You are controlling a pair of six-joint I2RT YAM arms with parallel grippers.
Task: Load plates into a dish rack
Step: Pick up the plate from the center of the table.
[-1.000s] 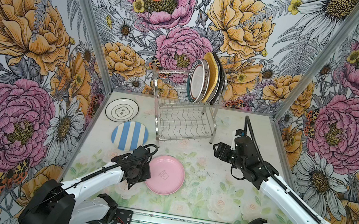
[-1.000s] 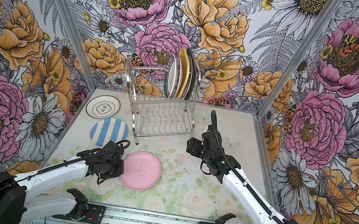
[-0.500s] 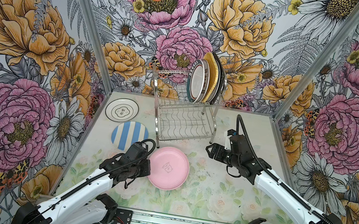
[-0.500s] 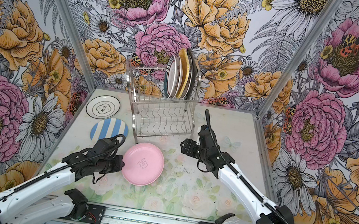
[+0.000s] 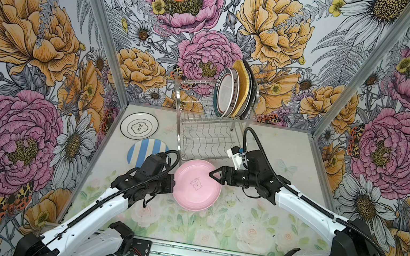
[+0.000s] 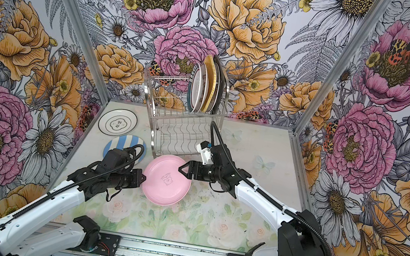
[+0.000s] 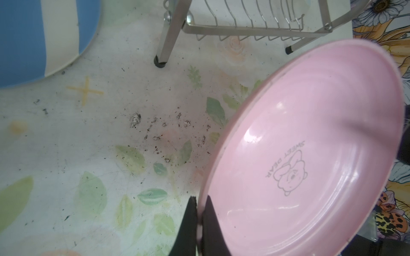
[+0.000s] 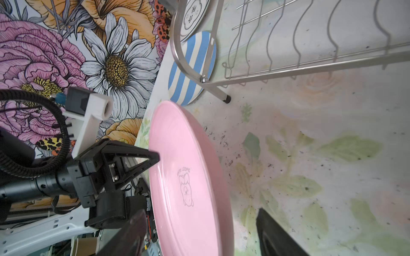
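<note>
Three unracked: pink plate [image 5: 197, 186] in left pincer [image 5: 173, 182], striped plate [image 5: 142, 150], ringed plate [image 5: 139, 126].

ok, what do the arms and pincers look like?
Left arm and right arm: white link shells, black joints, black corrugated cables looping at the wrists. Left pincer and right pincer: black, triangular cut-out fingers. White camera bracket on the right wrist.

Spotted three loose plates around centre-left: one pink plate [image 5: 196, 189], one striped plate [image 5: 142, 152], one ringed white plate [image 5: 139, 125]. Looked like four racked plates [image 5: 225, 94] upper middle, too packed to swear. One dish rack [image 5: 204, 140]. Two arms: left arm [image 5: 107, 202], right arm [image 5: 305, 211].
</note>
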